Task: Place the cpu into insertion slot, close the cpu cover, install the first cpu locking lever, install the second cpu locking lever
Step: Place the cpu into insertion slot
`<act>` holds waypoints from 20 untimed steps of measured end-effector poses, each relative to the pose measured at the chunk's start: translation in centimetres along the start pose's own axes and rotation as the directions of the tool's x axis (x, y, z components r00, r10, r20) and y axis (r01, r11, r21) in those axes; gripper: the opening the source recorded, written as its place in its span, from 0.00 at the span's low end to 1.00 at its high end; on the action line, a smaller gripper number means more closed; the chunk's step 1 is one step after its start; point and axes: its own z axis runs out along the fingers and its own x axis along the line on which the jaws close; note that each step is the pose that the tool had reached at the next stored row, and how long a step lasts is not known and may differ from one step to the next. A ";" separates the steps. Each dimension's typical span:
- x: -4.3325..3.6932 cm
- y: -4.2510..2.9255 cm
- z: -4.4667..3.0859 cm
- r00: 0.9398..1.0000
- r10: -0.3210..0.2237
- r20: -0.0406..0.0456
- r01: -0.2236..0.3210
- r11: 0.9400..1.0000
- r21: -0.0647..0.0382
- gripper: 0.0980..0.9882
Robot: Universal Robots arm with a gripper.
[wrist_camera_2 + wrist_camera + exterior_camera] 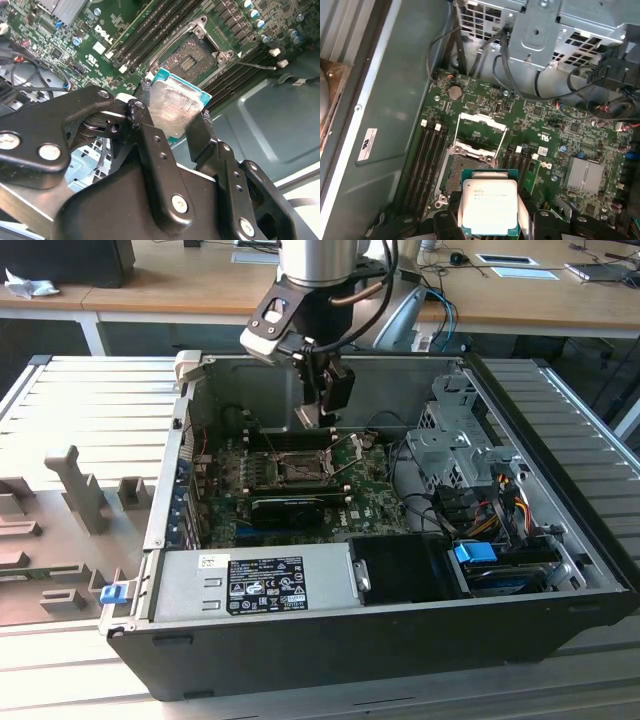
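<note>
The gripper point(312, 418) hangs inside the open computer case, shut on the cpu point(306, 419). In both wrist views the cpu point(172, 107) point(489, 202) is a pale square chip with a green rim, clamped on two opposite edges by the black fingers point(200, 132). It is held in the air above the green board, apart from the insertion slot point(465, 172). The insertion slot point(192, 57) is a dark square socket in a metal frame, lying bare, and the chip hides part of it in the first wrist view. The cpu cover point(482, 120) stands raised beside the socket. A thin wire lever point(255, 65) sticks out free.
A long black card point(300, 505) lies just in front of the socket. Black memory slots point(427, 160) flank the socket. A metal drive cage point(450, 445) and bundled cables point(490, 500) fill the exterior view's right. The power supply point(260, 585) spans the front, and the case walls point(165, 490) close in around.
</note>
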 end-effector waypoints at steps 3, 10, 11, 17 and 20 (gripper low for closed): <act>0.00 -0.01 0.07 0.999 0.054 0.004 -0.054 0.999 0.000 0.48; 0.00 -0.03 0.40 0.994 0.106 0.009 -0.106 0.994 -0.001 0.48; 0.00 -0.04 0.47 0.994 0.109 0.009 -0.109 0.994 -0.001 0.48; 0.00 -0.07 0.86 0.991 0.135 0.011 -0.135 0.991 -0.002 0.48; -0.01 -0.11 1.36 0.984 0.177 0.014 -0.177 0.984 -0.002 0.48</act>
